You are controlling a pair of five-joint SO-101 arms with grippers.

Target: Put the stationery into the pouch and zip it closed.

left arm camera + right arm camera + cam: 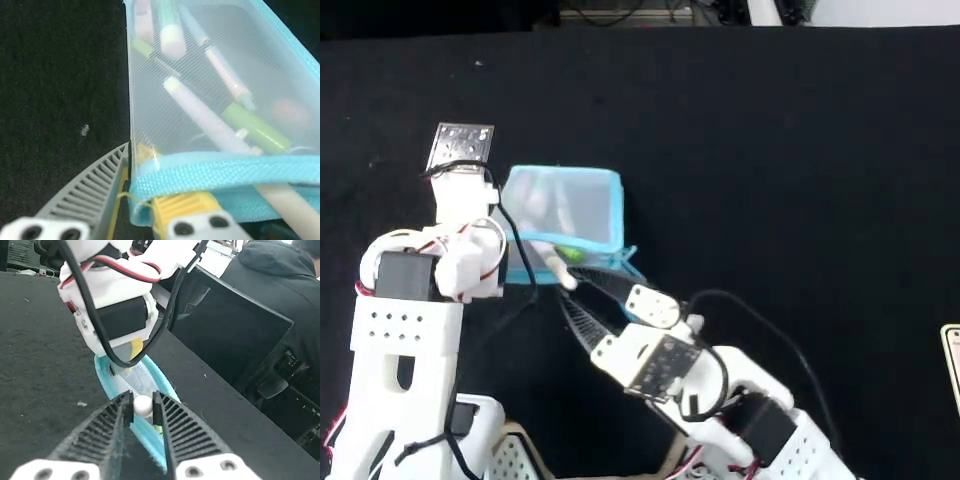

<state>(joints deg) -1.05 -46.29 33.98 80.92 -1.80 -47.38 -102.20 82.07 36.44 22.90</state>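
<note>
Seen from above, the translucent blue-edged pouch (570,205) lies on the black table (770,150) between the two arms, and the right gripper (568,282) holds a white pen (558,267) at the pouch's near edge. In the left wrist view, the left gripper (134,149) is clenched on the pouch's corner beside the blue zipper band (225,172), with a green marker (255,129) inside. In the right wrist view, the right gripper's jaws pinch the white pen's rounded end just over the pouch's mouth.

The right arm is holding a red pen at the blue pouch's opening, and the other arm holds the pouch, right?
Not red: the pen in the right gripper is white, as the right wrist view shows. The left gripper does hold the pouch.
</note>
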